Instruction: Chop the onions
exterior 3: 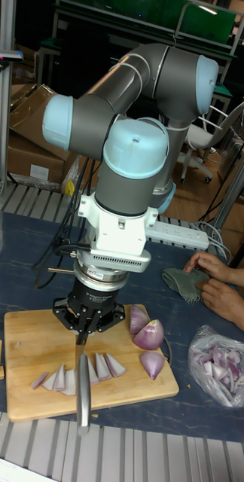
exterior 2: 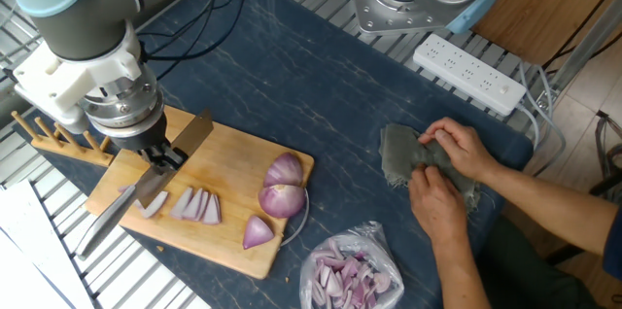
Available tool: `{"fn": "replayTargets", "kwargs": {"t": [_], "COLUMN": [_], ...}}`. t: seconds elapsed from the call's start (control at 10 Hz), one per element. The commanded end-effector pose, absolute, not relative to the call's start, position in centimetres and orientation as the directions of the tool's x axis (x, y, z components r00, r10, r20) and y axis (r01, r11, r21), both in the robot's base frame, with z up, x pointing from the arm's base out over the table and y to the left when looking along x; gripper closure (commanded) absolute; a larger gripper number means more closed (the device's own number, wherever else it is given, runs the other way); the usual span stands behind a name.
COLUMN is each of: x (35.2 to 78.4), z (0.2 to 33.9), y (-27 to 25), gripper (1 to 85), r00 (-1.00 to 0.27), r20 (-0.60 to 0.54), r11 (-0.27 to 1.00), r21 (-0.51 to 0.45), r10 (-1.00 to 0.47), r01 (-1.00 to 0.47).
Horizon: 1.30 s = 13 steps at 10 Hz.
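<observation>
On the wooden cutting board [exterior 2: 228,149] lie the onions: a row of thin slices [exterior 2: 185,204], two halves [exterior 2: 284,185] near the right edge, and one wedge [exterior 2: 258,233]. The tall fixed view shows the slices [exterior 3: 77,374], the halves [exterior 3: 146,327] and the wedge [exterior 3: 152,364]. My gripper [exterior 2: 160,160] is over the board's left end, just above the slices, shut on a knife [exterior 2: 105,220]. The handle slants down past the board's left front edge. In the tall view the gripper [exterior 3: 83,331] holds the knife [exterior 3: 82,395] with its blade over the middle slices.
A clear bag of purple onion bits [exterior 2: 350,275] lies right of the board. A person's hands hold a grey cloth [exterior 2: 428,165] further right. A white power strip [exterior 2: 471,74] sits at the back. A wooden peg rack [exterior 2: 49,134] stands left of the board.
</observation>
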<state>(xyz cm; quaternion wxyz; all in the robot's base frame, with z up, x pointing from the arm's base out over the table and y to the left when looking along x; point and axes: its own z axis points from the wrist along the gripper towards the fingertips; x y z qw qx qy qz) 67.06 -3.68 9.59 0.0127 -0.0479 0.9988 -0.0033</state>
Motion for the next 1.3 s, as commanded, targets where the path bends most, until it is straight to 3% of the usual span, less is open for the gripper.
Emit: {"fn": "replayTargets", "kwargs": {"t": [0.0, 1.2], "x": [67.2, 70.1], "z": [9.7, 8.5], "y": [-3.3, -4.1], "gripper": [84.7, 84.7], "r00": [-0.994, -0.991], "r20": [-0.030, -0.030], "r11": [0.995, 0.991], "r21": [0.009, 0.018], "r10": [-0.103, -0.133], "r01": [-0.104, -0.134]}}
